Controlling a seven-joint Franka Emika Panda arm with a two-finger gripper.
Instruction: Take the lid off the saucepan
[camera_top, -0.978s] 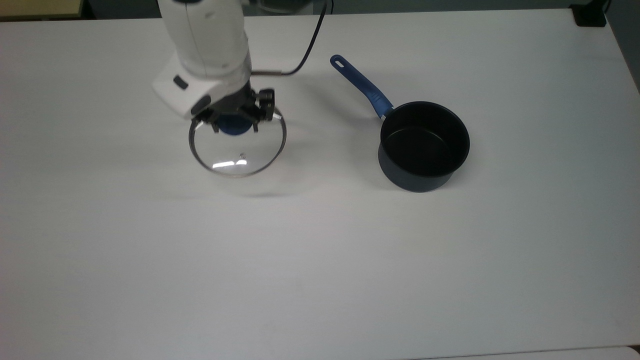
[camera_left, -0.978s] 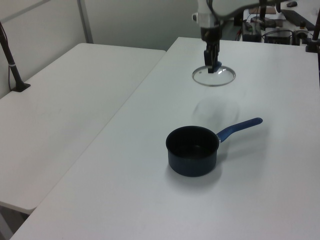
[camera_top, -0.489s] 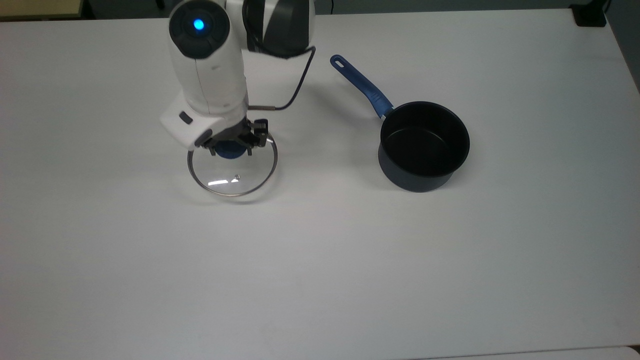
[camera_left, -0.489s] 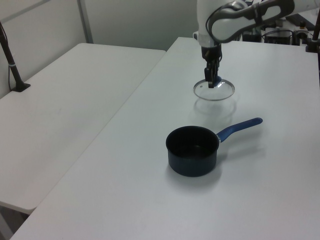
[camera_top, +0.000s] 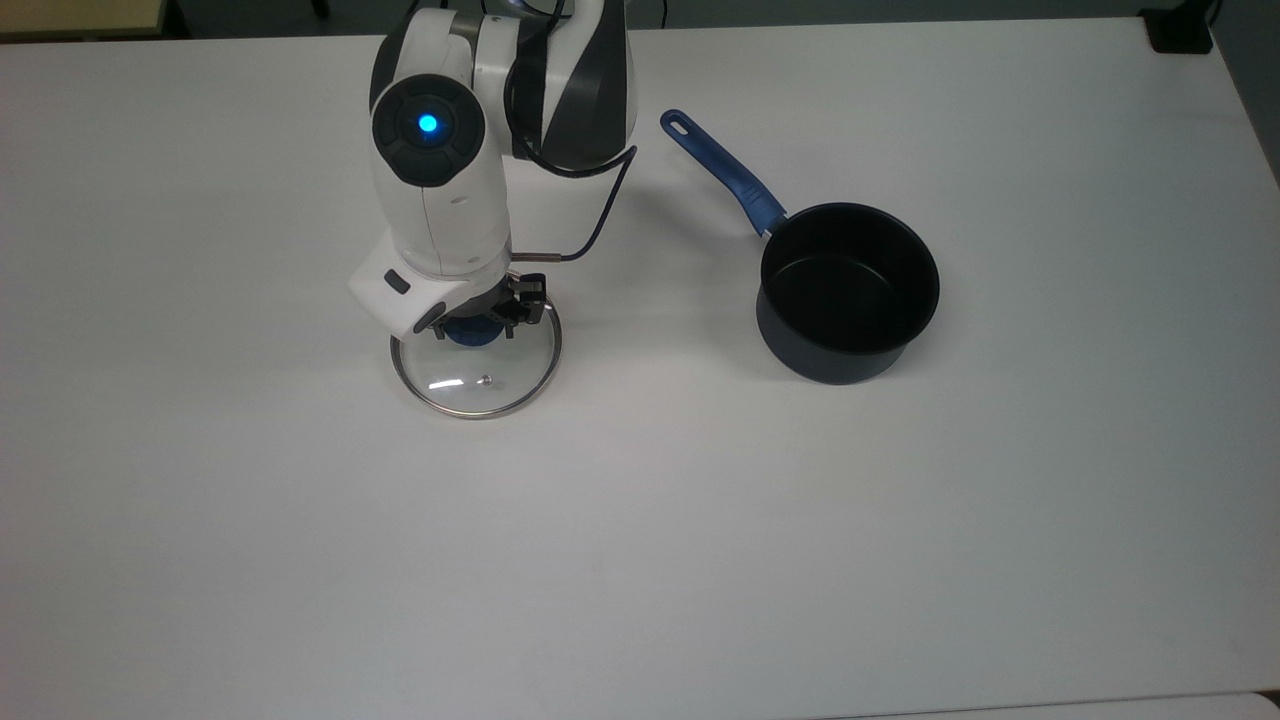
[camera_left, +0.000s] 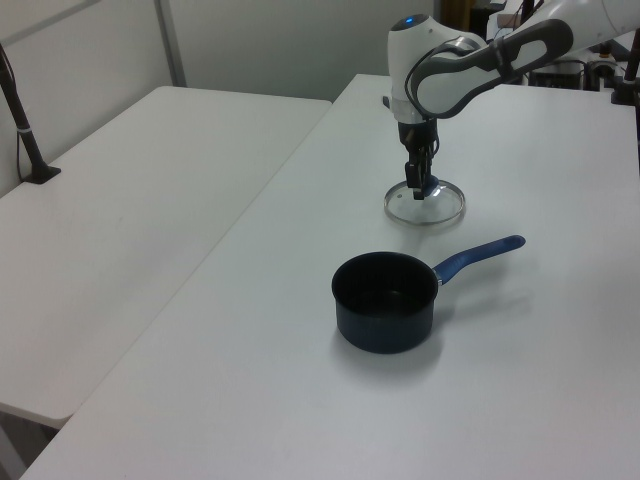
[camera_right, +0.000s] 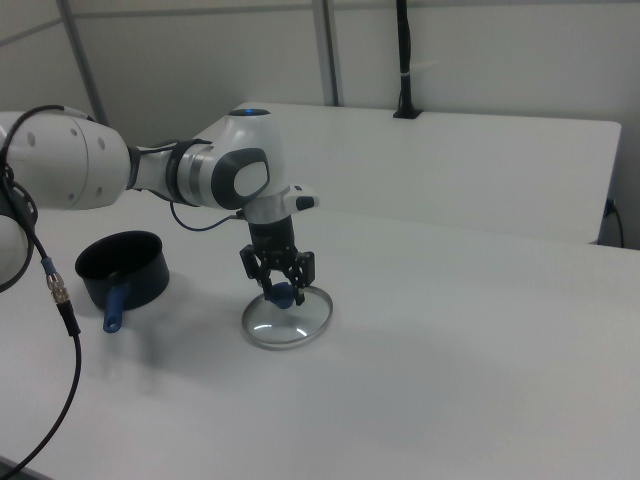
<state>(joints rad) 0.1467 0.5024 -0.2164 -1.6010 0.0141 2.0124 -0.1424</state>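
On the white worktop, toward the top view's left, the lid lies flat or very nearly so, its metal rim down on the surface and its small steam vent facing up. The end effector stands straight above it, fingers clenched on either side of the blue knob at the lid's centre. That grasp makes sense: the knob is the one raised part of a thin glass disc, so holding it from above keeps the disc level and lets the rim meet the worktop evenly.

The saucepan sits well apart, toward the top view's right, uncovered, its black inside in plain sight and its long blue handle pointing to the far side of the worktop in the top view. In the left view the pan is nearer the camera and the lid farther off.

Judging from this layout, the removal itself is done and the placing is at its end; what seems left is to let go of the knob and lift clear. A grip released with the disc not fully settled could let the glass drop or slide
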